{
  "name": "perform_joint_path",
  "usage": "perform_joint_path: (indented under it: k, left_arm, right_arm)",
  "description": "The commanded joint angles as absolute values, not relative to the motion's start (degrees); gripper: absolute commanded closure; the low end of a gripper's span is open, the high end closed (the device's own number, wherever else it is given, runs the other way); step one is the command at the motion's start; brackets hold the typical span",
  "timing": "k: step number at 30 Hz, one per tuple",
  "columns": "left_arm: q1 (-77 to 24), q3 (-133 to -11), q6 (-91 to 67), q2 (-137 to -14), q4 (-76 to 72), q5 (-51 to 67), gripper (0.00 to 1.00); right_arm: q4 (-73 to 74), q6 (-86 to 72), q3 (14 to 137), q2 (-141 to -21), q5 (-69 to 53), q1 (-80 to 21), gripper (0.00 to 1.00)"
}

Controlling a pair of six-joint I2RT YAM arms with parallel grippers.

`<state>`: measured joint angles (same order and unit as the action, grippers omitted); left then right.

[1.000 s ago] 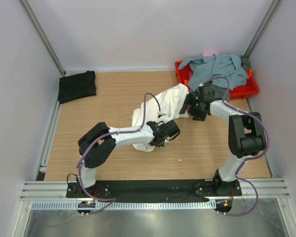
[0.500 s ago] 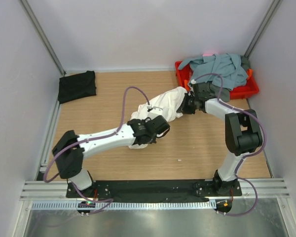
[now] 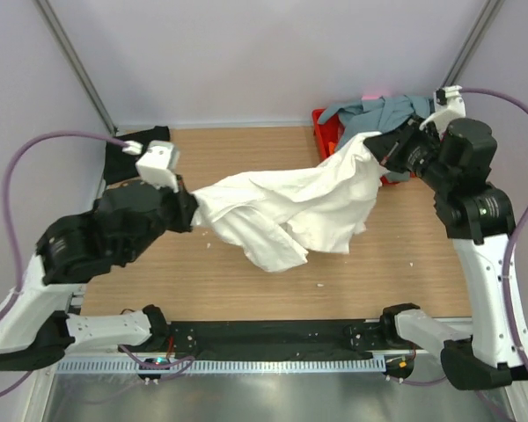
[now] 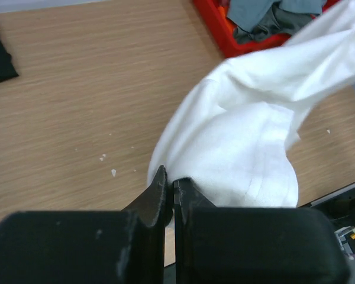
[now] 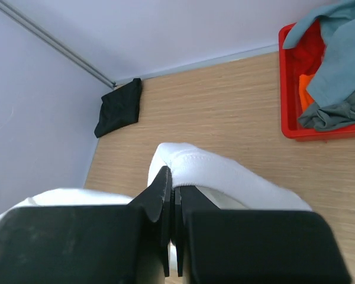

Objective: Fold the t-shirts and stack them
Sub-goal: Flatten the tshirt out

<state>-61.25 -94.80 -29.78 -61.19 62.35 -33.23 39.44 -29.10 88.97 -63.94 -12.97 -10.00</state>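
The white t-shirt (image 3: 290, 207) hangs stretched between the two arms above the surface (image 3: 405, 255), its middle sagging; whether the lowest fold touches the wood I cannot tell. It is probably held this way to spread it open before it is laid flat for folding. The left end effector (image 3: 192, 211) is pressed together on one edge of the cloth. The right end effector (image 3: 376, 148) pinches the opposite edge beside the red tray (image 3: 327, 119), where the grey-blue t-shirt (image 3: 383, 110) lies heaped. The overhead view alone gives the full span and sag. The wrist views show each pair of fingers nipping a white fold, and the right one shows the black t-shirt (image 5: 121, 107) folded in the far corner on the left arm's side and a dark grey t-shirt (image 5: 337, 115) in the tray.
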Motion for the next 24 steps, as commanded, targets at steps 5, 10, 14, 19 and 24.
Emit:
perform_joint_path:
  k: [5,10,14,19,24]
  left_arm:
    - [-57.9,-87.7,-27.9,-56.3,71.8,-41.7,0.94]
    - [-45.3,-78.8,-26.0,-56.2,70.0,-28.9,0.14]
    - [-39.7,-75.5,-30.6,-58.8,72.8,-30.7,0.0]
    - [-39.7,-74.3,-34.2,-61.2,69.8,-20.8,0.07]
    - [-44.1,-66.0,-40.3,-61.3,60.4,-13.5,0.21]
  right_arm:
    - [50.1,-29.5,86.7,-69.9,-6.9,-6.7,0.99]
    - [47.9,-27.8,81.5,-74.1,-4.1,-4.6,0.01]
    - [46.7,-25.9,77.2,-74.6,-1.6,-4.1,0.0]
    - [46.4,-25.0,72.4,-71.9,-1.9,-4.3,0.0]
    - [44.2,-30.2,59.7,-62.3,-3.9,-14.1,0.0]
